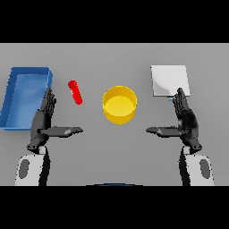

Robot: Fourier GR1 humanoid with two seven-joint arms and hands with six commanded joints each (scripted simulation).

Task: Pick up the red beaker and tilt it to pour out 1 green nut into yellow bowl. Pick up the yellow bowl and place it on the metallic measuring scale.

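Both hands, left (43, 120) and right (185, 120), are open and empty; the thin beaker (75, 92) may slip when grasped.

From my station the light looks even and moderately bright, with no harsh source that I can place. The grey tabletop (116, 152) reads flat and uniform, without hot spots. The metallic measuring scale (169, 80) at two o'clock is the brightest patch, nearly washed out. The yellow bowl (119, 104) shows soft shading on its inner wall. Shadows are faint. Edges look soft throughout.
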